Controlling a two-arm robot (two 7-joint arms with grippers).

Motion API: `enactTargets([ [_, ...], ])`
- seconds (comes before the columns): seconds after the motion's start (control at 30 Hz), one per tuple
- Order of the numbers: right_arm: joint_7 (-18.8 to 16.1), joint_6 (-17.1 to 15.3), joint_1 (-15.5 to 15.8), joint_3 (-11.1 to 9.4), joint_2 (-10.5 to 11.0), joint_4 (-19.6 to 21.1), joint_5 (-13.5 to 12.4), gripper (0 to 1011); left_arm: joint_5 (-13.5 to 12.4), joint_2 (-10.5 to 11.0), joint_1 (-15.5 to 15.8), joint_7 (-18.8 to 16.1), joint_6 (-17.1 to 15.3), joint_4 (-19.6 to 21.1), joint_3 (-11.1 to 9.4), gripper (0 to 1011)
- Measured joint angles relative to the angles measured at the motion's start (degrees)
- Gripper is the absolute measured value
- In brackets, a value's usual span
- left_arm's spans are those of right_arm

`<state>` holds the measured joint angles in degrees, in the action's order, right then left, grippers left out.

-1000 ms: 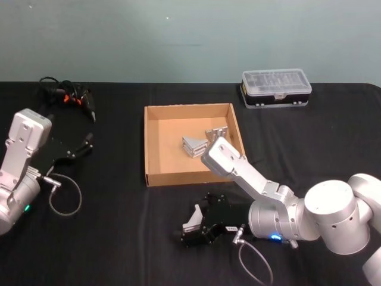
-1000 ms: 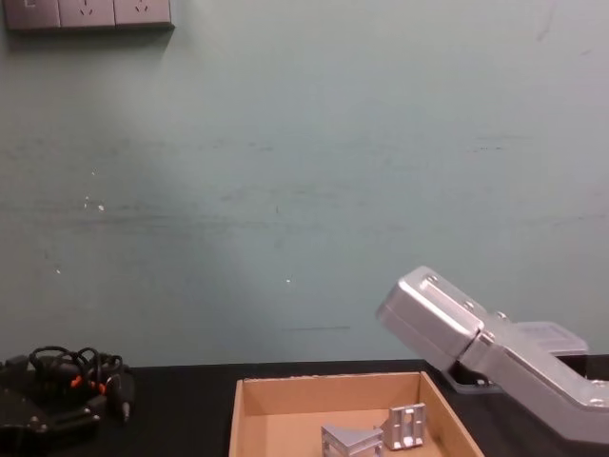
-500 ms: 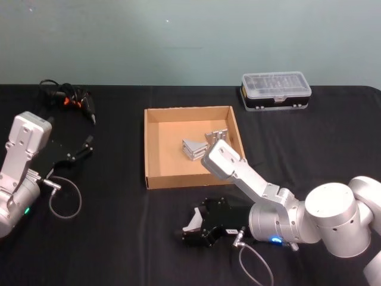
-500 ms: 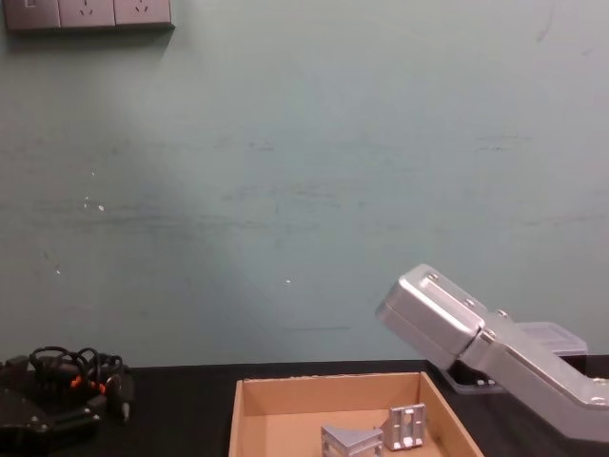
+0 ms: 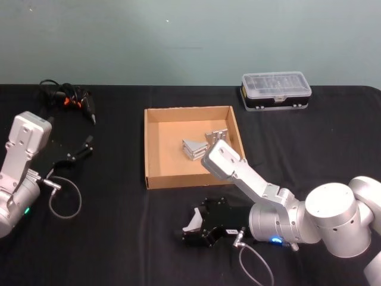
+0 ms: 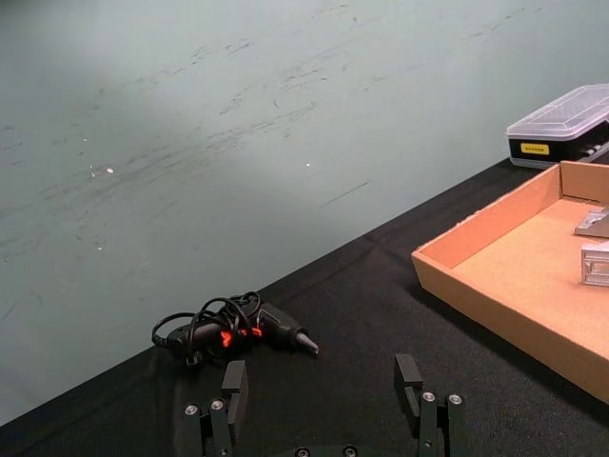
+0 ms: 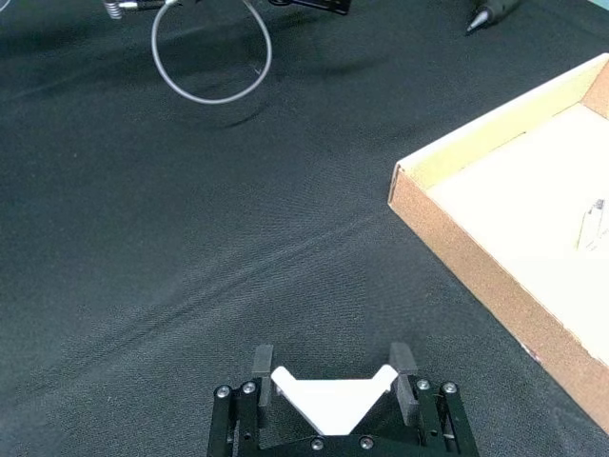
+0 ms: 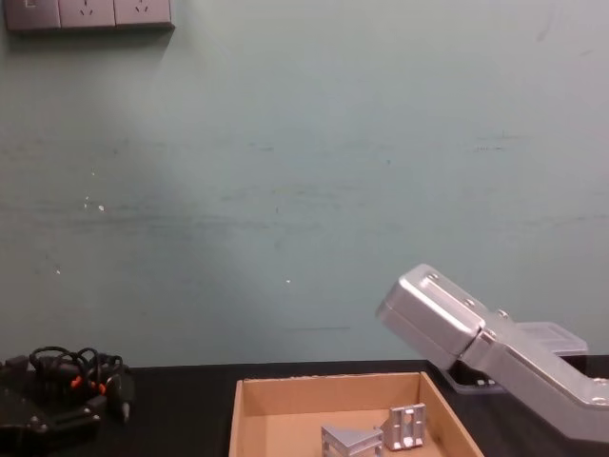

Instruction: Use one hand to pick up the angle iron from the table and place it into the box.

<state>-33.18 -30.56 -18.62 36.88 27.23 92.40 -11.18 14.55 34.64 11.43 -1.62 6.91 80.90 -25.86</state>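
Observation:
A pale, V-shaped angle iron (image 7: 333, 400) sits between the fingers of my right gripper (image 5: 191, 229), which is shut on it. In the head view this angle iron (image 5: 191, 221) is low over the black table (image 5: 119, 238), in front of the near wall of the tan cardboard box (image 5: 189, 178). Whether it touches the tabletop I cannot tell. Two more angle irons (image 5: 193, 148) (image 5: 217, 134) lie inside the box. My left gripper (image 6: 321, 381) is open and holds nothing, far left of the box (image 6: 476, 290).
A clear-lidded plastic case (image 5: 275, 89) stands at the back right. A black and orange tool with a coiled cable (image 5: 68, 97) lies at the back left. A wire loop (image 5: 64, 199) is attached to my left arm. In the chest view my right arm's link (image 8: 476, 328) rises over the box (image 8: 328, 386).
My right gripper, now shut on the angle iron, has shifted only slightly. The left arm has barely moved.

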Motion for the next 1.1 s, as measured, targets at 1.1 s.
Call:
enactTargets([
  [1.1,3.1,-1.0,-10.8,-1.3,-6.2,-7.9,-1.1,752,0.0,0.0,0.0,0.0,0.0,0.0,0.0,1011],
])
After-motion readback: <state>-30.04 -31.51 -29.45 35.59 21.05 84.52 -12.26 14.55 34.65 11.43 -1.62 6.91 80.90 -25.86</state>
